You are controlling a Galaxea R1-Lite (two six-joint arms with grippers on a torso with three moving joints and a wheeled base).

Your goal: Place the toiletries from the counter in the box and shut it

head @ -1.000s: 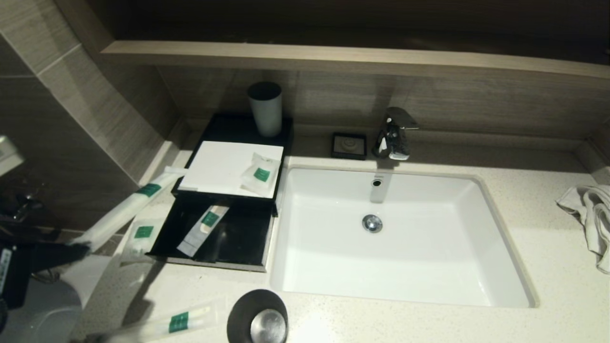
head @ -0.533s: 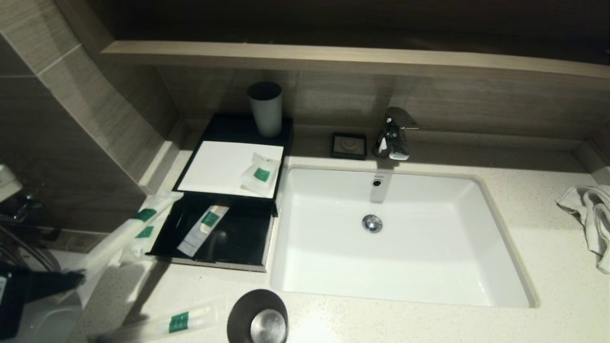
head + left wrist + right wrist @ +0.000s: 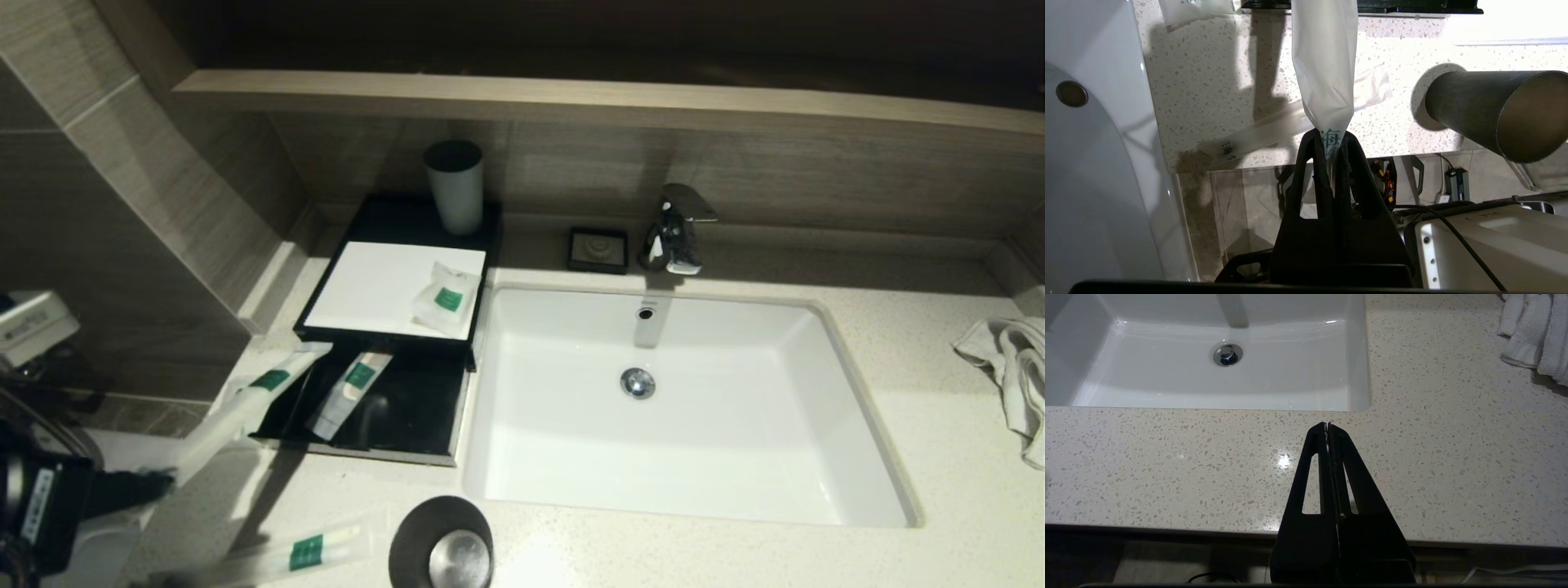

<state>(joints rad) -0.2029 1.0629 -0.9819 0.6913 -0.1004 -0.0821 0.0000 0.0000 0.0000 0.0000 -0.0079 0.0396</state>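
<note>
While the drawer stands open: the left gripper (image 3: 1333, 134) pinches the near end of a long sachet (image 3: 245, 400), which slants up toward the box (image 3: 397, 286).
Landmark: the box, at the back left of the counter (image 3: 735, 555), left of the sink (image 3: 686, 408).
Held sachet: its far tip lies over the left back corner of the box's open drawer (image 3: 408, 408); most of its length hangs outside, to the front left of the box. Whether the tip touches the drawer wall, cannot tell.
Other sachets: one long sachet in the drawer (image 3: 349, 392); a small sachet on the box top (image 3: 445, 298), at its right edge; another long sachet on the counter (image 3: 310, 551), well in front of the box, beside a dark cup (image 3: 441, 543).
Right gripper (image 3: 1327, 425): fingers pressed together, holding nothing, parked over the counter edge in front of the sink.
Risk 1: the limp sachet bends; if let go now, it likely slides off the drawer's left wall onto the counter.
Risk 2: the tip may snag under the box top's front edge if pushed straight in.
Risk 3: any end left over the drawer rim would likely jam the drawer on closing.
Risk 4: pushing against the drawer wall could shift the box and tip the grey cup (image 3: 454, 186) standing at its back.
</note>
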